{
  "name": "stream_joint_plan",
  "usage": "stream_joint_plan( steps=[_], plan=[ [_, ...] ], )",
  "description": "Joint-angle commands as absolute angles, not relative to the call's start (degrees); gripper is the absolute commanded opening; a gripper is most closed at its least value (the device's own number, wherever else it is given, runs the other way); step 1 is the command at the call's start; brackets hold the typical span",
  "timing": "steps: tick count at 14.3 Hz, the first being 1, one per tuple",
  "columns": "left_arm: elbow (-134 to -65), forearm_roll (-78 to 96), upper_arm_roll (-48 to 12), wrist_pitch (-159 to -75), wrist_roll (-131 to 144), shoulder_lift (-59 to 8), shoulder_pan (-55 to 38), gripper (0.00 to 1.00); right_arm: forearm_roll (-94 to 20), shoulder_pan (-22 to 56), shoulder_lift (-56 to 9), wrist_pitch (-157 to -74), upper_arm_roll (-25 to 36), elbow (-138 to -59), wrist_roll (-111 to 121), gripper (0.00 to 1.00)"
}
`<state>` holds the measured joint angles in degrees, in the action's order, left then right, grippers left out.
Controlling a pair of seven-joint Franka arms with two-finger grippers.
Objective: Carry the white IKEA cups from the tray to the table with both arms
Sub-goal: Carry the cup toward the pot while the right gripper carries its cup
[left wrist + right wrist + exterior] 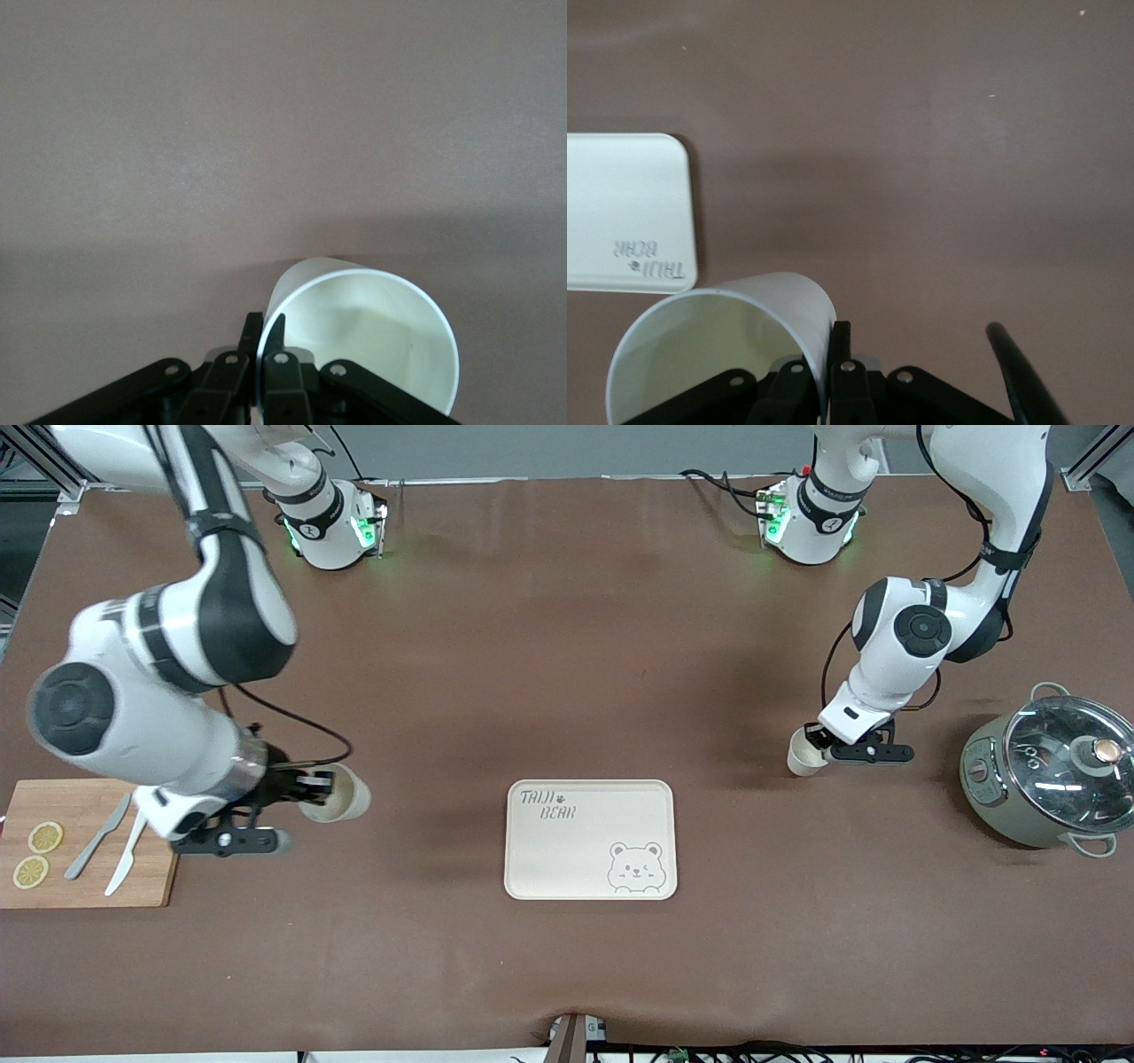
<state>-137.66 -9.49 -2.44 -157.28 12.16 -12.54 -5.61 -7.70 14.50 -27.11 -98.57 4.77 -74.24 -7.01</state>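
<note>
My right gripper (306,786) is shut on the rim of one white IKEA cup (338,794) and holds it tilted over the table between the cutting board and the bear-printed tray (589,839). In the right wrist view one finger (840,341) is outside the cup (718,345) wall and one inside, and a corner of the tray (620,212) shows. My left gripper (819,746) is shut on the rim of the other cup (803,755), low over the table between the tray and the pot. In the left wrist view its fingers (252,332) pinch that cup's (372,341) wall.
A wooden cutting board (151,868) with two lemon slices and two knives lies at the right arm's end. A grey-green pot with a glass lid (1050,771) stands at the left arm's end. The tray holds nothing.
</note>
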Motion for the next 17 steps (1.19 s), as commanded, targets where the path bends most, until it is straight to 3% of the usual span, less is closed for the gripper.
stream_joint_plan(
  steps=[1, 9, 10, 13, 17],
  plan=[
    [-136.58, -10.81, -2.81, -157.68, 11.78, -13.45, -4.92, 0.00, -7.21, 10.38, -24.52, -101.24, 3.69, -79.79, 1.64, 0.00],
    [-136.41, -10.90, -2.81, -158.73, 11.60, -14.85, -5.01, 0.00, -7.12, 3.08, -23.81, -119.17, 3.69, -92.98, 19.15, 0.00],
    [-135.97, -10.99, -2.81, -158.82, 11.08, -15.29, -5.01, 0.34, -7.12, 2.73, -23.99, -119.88, 3.69, -92.90, 19.77, 0.00],
    [-135.79, -13.00, -2.73, -158.82, 10.81, -15.38, -4.83, 1.00, -7.12, 2.20, -26.01, -123.82, 3.69, -93.86, 21.44, 0.00],
    [-135.70, -13.36, -2.90, -158.03, 11.78, -11.00, -4.40, 1.00, -7.12, 2.46, -29.26, -132.87, 3.60, -97.72, 21.62, 0.00]
  ],
)
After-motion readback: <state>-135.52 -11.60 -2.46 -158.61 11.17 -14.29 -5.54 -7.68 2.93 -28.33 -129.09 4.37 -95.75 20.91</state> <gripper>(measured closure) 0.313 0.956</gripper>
